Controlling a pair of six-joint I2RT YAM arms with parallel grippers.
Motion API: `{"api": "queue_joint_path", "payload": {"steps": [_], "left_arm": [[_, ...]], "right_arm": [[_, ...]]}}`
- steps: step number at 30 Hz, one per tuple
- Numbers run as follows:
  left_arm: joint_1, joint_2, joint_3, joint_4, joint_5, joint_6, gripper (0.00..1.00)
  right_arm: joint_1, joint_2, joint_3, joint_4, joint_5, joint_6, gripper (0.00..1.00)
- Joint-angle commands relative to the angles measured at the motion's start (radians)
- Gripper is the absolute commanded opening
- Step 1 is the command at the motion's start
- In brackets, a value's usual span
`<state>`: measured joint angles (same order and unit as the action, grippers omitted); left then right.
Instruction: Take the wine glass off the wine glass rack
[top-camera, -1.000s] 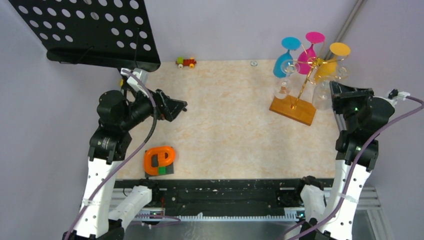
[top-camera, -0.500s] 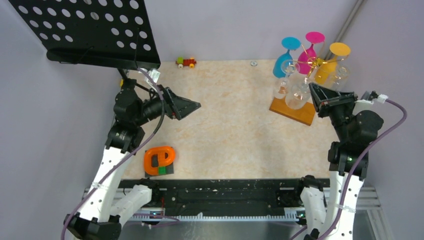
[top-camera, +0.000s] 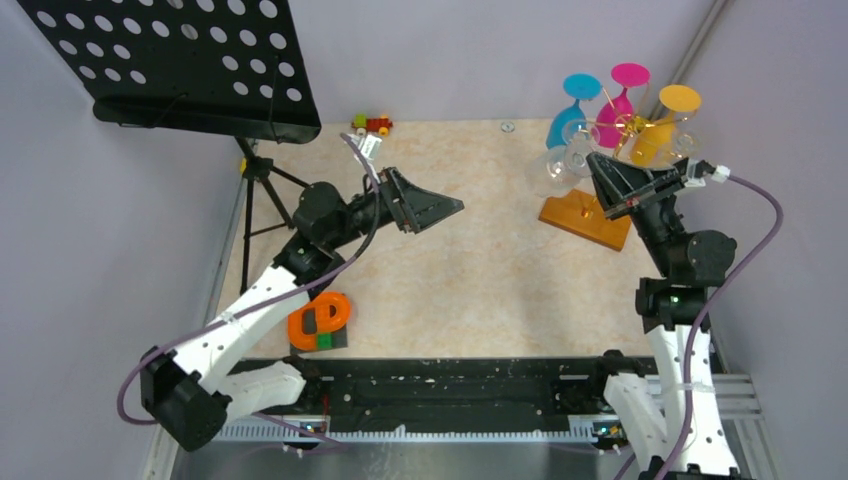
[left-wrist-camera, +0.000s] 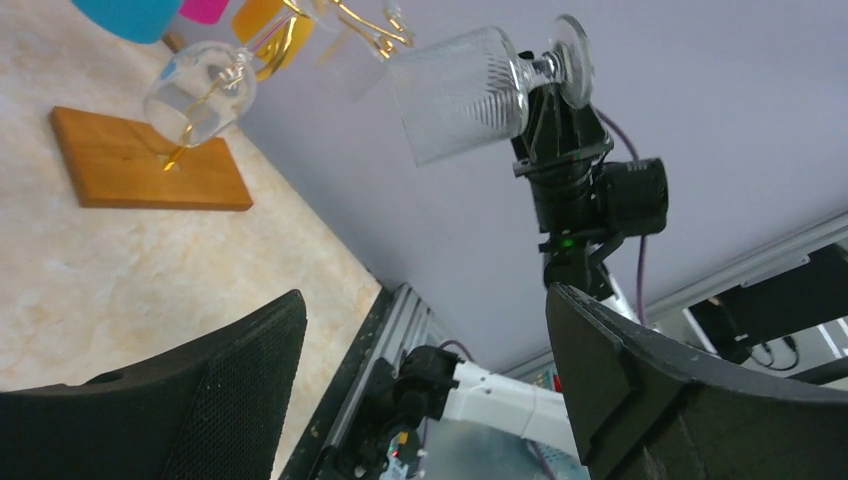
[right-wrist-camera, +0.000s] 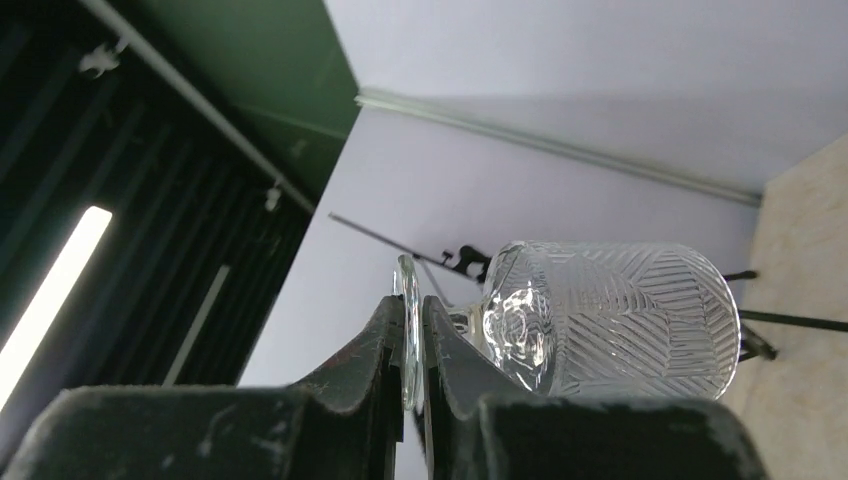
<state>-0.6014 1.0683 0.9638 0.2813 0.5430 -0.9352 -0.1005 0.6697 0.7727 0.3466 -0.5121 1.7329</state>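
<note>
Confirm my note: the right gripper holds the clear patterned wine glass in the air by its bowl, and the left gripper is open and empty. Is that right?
Not quite. The right gripper pinches the wine glass by its flat foot, not its bowl. The right wrist view shows it shut on that disc. The rest stands: the glass is in the air, and the left gripper is open and empty.

Bright, even light, shadows faint; all views sharp; highlights glint on the wine glass (right-wrist-camera: 520, 330); a strip lamp (right-wrist-camera: 50, 290) glows
</note>
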Motion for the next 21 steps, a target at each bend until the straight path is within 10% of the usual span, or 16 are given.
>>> {"api": "queue_joint_path", "payload": {"steps": [1, 21], "left_arm": [[-0.063, 0.095, 0.034, 0.245, -0.099, -0.137, 0.93], [-0.208, 0.339, 0.149, 0.683, -0.065, -0.572, 0.72]], "right_arm": [[0.089, 0.008, -0.029, 0.393, 0.04, 0.154, 0.0], [0.169, -0.01, -0.139, 0.592, 0.014, 0.36, 0.0]]}}
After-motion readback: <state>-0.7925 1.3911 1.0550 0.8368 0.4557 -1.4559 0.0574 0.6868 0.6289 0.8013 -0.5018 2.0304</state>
